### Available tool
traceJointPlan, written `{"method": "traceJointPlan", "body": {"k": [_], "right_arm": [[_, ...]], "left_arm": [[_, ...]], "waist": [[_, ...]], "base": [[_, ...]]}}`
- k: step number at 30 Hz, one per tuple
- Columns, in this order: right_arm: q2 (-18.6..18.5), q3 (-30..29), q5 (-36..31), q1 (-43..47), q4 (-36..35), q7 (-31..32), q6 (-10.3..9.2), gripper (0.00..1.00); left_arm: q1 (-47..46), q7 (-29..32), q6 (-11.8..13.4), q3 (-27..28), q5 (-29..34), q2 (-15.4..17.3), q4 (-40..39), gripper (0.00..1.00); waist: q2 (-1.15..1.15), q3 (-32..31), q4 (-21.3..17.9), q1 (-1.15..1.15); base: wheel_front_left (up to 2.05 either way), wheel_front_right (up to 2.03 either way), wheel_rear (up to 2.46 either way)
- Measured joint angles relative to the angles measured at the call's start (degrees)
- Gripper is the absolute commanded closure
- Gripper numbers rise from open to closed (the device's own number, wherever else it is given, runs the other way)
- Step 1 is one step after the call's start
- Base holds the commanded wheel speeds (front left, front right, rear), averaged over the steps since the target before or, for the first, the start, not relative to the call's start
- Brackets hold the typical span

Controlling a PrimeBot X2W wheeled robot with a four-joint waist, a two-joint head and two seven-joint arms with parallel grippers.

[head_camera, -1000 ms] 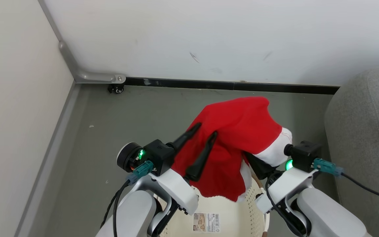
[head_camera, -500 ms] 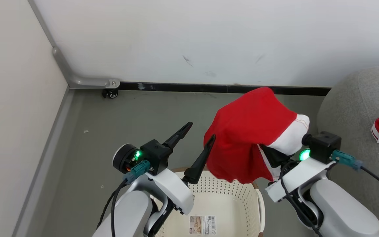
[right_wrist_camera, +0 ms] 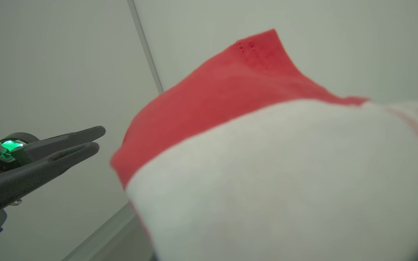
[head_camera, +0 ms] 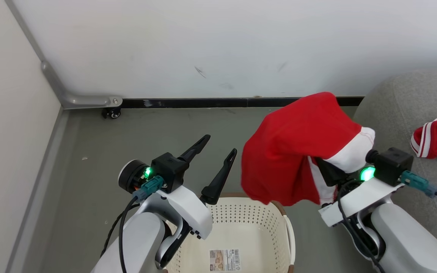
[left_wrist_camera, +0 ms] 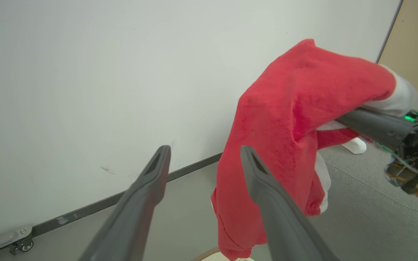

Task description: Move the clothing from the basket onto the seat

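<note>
Hanging over the right end effector (left_wrist_camera: 367, 125), the red shorts (head_camera: 294, 151) cover its fingertips completely, so I cannot tell if the fingers pinch the cloth or just carry it from below. The shorts are up in the air between the basket (head_camera: 279, 212) and the sofa (head_camera: 393, 102). In the head view their lower hem overlaps the far rim of the basket. The cloth is soft and a little fuzzy, with a wide white band that blurs close to the right wrist camera. The left end effector (head_camera: 220, 146) is empty, and its two dark tapered fingers are spread apart, near the shorts but not touching them. The basket is cream plastic with rows of small holes and a brown rim. The bottom edge of the picture cuts it off, and a barcode sticker (head_camera: 225, 259) lies inside on its bottom. On the grey woven sofa lies the red jersey (head_camera: 434, 136) with white stripes, cut off at the right edge.
</note>
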Motion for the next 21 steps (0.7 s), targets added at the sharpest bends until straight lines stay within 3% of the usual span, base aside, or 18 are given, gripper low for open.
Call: {"method": "traceJointPlan", "body": {"k": [21], "right_arm": [[-2.5,-11.0,-3.5,3.0,-6.1,0.0,0.00,1.00]], "left_arm": [[0.0,0.9,0.0,0.4,-0.6,0.9,0.7,0.00]], "waist": [[0.00,-0.2,-5.9,0.00]], "base": [[0.00,0.00,0.00]]}}
